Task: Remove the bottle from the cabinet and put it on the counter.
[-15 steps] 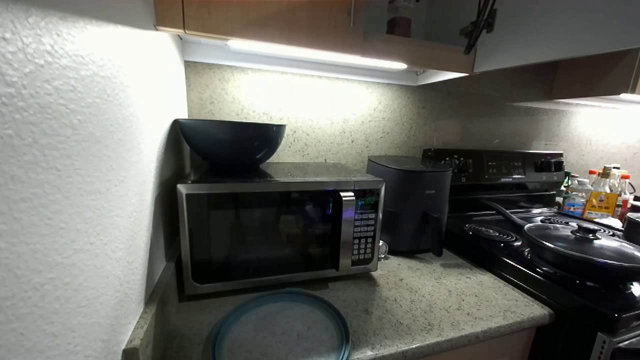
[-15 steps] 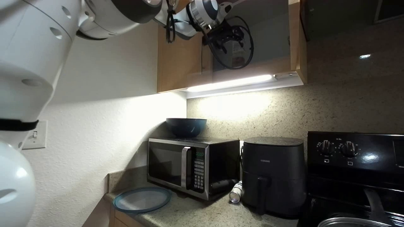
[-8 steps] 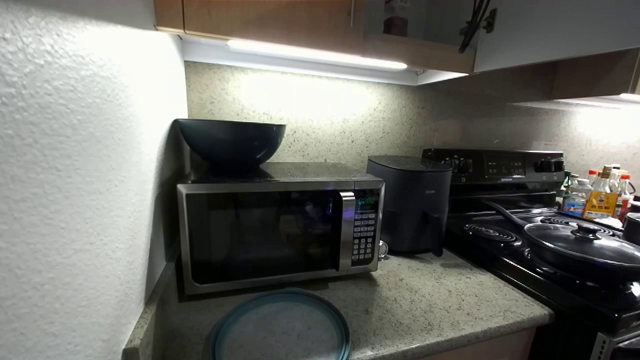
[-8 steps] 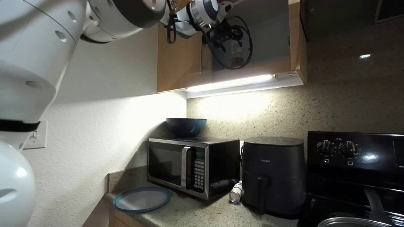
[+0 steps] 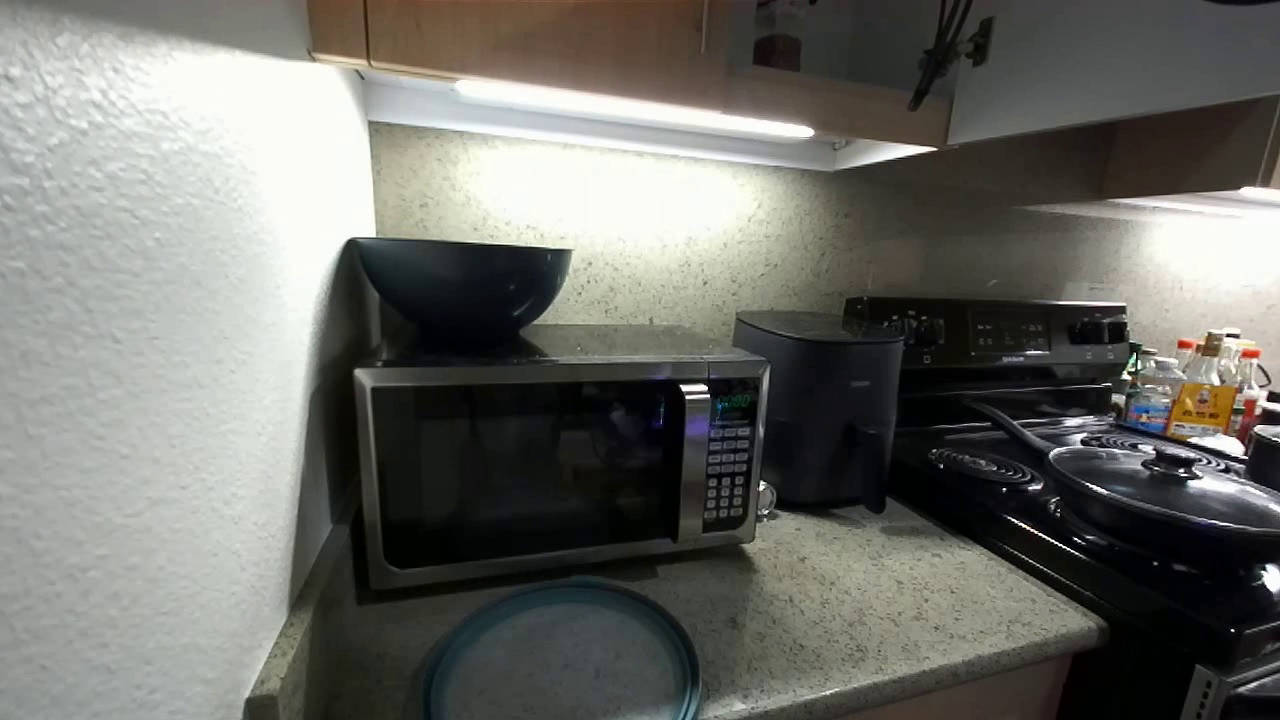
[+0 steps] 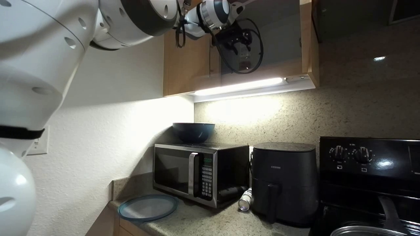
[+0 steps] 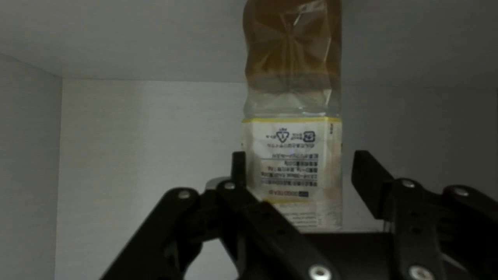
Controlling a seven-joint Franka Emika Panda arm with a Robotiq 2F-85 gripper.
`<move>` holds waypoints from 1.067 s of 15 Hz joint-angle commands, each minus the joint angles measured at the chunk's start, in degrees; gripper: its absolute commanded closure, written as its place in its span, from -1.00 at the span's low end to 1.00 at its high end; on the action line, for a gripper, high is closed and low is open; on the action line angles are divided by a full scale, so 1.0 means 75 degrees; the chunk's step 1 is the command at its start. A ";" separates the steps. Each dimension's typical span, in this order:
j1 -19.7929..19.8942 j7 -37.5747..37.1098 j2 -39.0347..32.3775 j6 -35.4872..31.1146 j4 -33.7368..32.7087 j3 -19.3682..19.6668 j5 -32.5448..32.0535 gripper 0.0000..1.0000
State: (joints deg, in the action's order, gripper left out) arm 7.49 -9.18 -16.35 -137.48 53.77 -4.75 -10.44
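Note:
In the wrist view, which looks upside down, the bottle (image 7: 293, 97) shows brown contents and a pale label. It stands in the cabinet (image 6: 192, 65), and its base also shows in an exterior view, the bottle (image 5: 778, 52) being cut by the top edge there. My gripper (image 7: 299, 167) straddles the label with its jaws partly closed. The finger (image 7: 238, 167) on the picture's left appears to touch the bottle, while a gap separates the other finger (image 7: 367, 182) from it. The cap is hidden. Below lies the speckled counter (image 5: 880, 590).
Beneath the cabinet stand a microwave (image 5: 540, 470) with a dark bowl (image 5: 460, 285) on top, and an air fryer (image 5: 820, 410). A round blue-rimmed lid (image 5: 560, 660) lies on the counter. The stove (image 5: 1010, 560) holds a covered pan. An open cabinet door (image 5: 1120, 60) sticks out.
The bottle has shifted a little to the left in both exterior views, with the gripper around it. The jaws have partly closed, and the arm's upper links have moved to the right.

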 commanded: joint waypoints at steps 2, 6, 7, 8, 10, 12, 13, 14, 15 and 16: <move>0.0158 0.0424 -0.0126 -0.0042 -0.0245 -0.0158 0.0451 0.33; 0.0157 0.0389 -0.0067 0.0107 -0.0220 -0.0138 0.0479 -0.24; 0.0165 0.0442 0.0000 0.0219 -0.0181 -0.0164 0.0515 -0.42; 0.0047 0.0025 -0.0042 0.0027 -0.0097 -0.0041 0.0222 0.05; 0.0056 0.0026 -0.0041 0.0065 -0.0111 -0.0058 0.0226 -0.66; 0.0059 0.0116 0.0076 0.0001 -0.0009 -0.0103 0.0280 -0.92; 0.0047 0.0134 0.0123 -0.0007 0.0023 -0.0099 0.0246 -0.98; 0.0043 0.0171 0.0156 -0.0020 0.0047 -0.0105 0.0243 -1.00; 0.0059 0.0234 0.0156 -0.0056 0.0045 -0.0120 0.0286 -1.00; 0.0078 0.0293 0.0134 -0.0092 0.0027 -0.0133 0.0326 -1.00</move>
State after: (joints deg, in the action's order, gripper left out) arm 7.64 -8.99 -16.34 -137.25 52.92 -5.26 -8.75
